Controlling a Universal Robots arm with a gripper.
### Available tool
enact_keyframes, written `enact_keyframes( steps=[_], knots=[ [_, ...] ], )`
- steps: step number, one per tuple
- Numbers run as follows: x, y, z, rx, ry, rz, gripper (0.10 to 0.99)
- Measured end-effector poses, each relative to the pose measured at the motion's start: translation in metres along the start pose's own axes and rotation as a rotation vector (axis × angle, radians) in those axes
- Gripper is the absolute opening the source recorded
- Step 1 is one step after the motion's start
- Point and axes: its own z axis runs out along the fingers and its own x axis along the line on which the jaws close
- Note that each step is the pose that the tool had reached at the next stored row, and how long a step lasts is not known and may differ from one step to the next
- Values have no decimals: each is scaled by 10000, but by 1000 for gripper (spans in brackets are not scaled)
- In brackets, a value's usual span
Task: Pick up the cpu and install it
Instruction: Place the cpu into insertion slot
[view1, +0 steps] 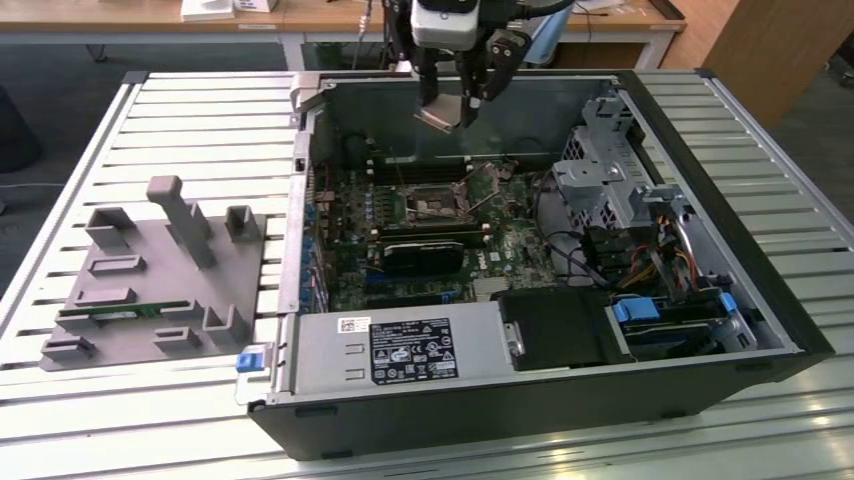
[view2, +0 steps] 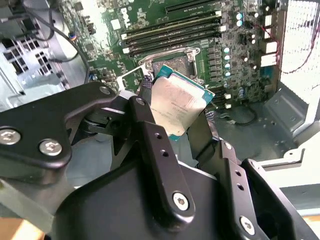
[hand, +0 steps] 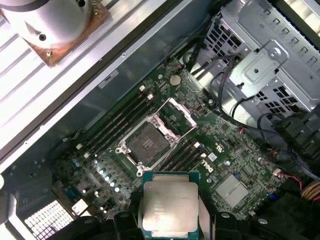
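My gripper (view1: 450, 112) hangs over the back of the open computer case (view1: 747, 300) and is shut on the cpu (view1: 441, 118), a flat square chip with a silver top. Both wrist views show the cpu (view2: 176, 104) (hand: 169, 204) clamped between the black fingers (view2: 155, 145). Below it on the green motherboard (view1: 400, 250) lies the dark square socket (hand: 146, 145) with its metal frame (hand: 177, 116) swung open. In the exterior view the socket (view1: 437, 206) sits lower than the gripper, toward the case's middle.
A grey tray (view1: 154, 290) with upright posts and a green memory stick (view1: 127, 311) lies at the exterior view's left on the slatted table (view1: 134, 420). Memory slots (hand: 120, 122) flank the socket. Drive cages and cables (view1: 641, 230) fill the case's right side.
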Motion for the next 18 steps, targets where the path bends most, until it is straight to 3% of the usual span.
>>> enact_keyframes(
  steps=[18],
  knots=[
    [7,4,32,-3,-193,2776,533]
  ],
)
